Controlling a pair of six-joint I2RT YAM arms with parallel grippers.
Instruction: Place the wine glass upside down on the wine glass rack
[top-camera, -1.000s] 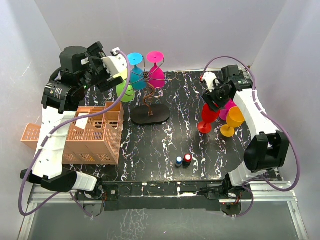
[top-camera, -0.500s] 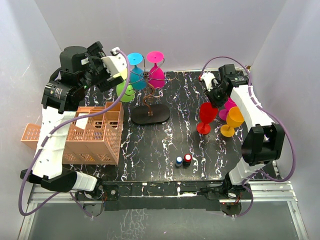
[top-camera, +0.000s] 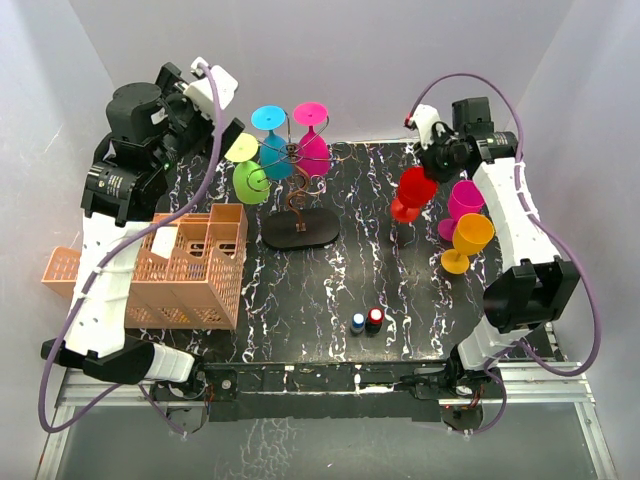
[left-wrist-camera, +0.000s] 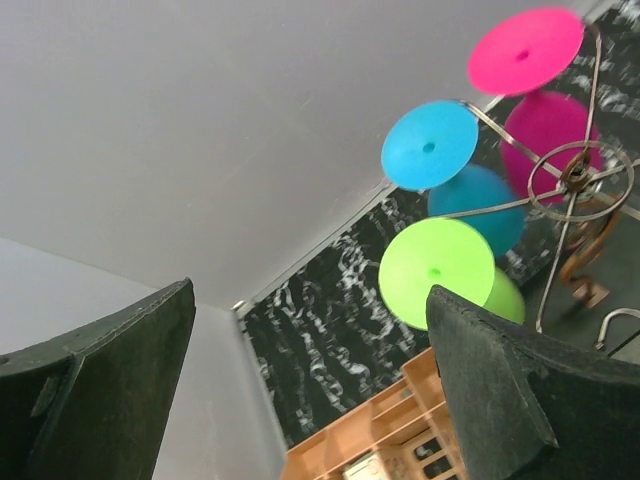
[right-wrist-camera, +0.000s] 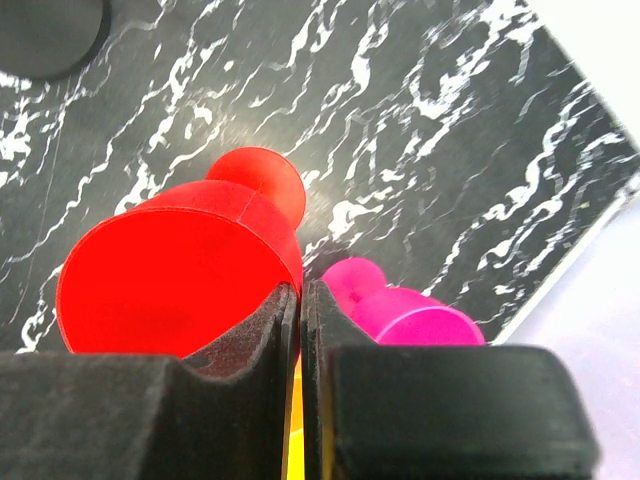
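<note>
Right wrist view: right pincer (right-wrist-camera: 300, 290) pinches the red glass (right-wrist-camera: 180, 270) by its wall, ready for carrying. The rack (top-camera: 293, 190) stands well apart, toward the left pincer (left-wrist-camera: 310, 350), which gapes empty.

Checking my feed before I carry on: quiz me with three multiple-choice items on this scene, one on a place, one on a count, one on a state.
1. The orange glass stands on the table at its: A right side; B left side; C middle.
2. Glasses hanging on the rack: A one; B three; C five.
3. The right hand is: A open and empty; B shut on the red glass; C shut on a bottle.

Answers:
1 A, it stands beside the right arm.
2 B, the green glass, blue glass and pink glass hang there upside down.
3 B, the wrist view shows both fingers pinching the red rim.
</note>
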